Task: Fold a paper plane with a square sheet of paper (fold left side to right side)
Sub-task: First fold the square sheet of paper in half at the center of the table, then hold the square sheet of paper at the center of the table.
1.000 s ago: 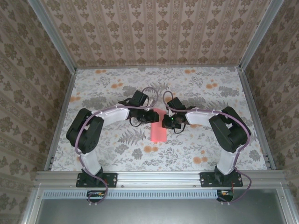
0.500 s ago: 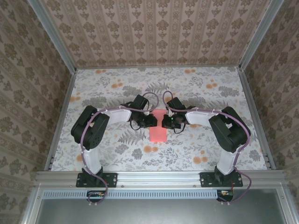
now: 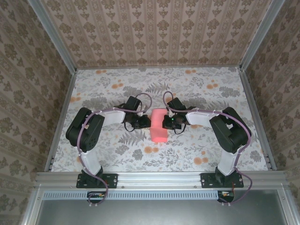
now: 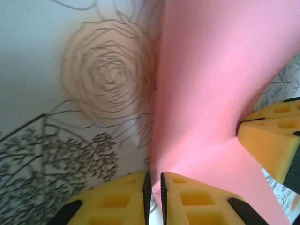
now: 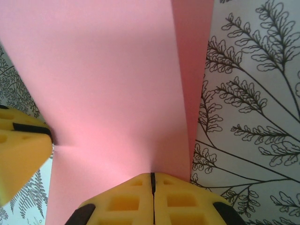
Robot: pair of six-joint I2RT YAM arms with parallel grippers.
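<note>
— While both tools flank the paper (image 3: 159,125), how far along is it?
— Early, I judge. It lies mid-counter (image 3: 108,84), seemingly doubled into a narrow strip, with every plane fold left to do.
— Grips?
— The right tool (image 5: 153,176) is pinched tight on its edge. The left tool (image 4: 153,180) shows a slit at the other edge, and I cannot tell whether it holds.

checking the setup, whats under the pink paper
The tablecloth shows all round the paper and likely runs under it; that patch is covered, so nothing beneath can be seen.
</note>
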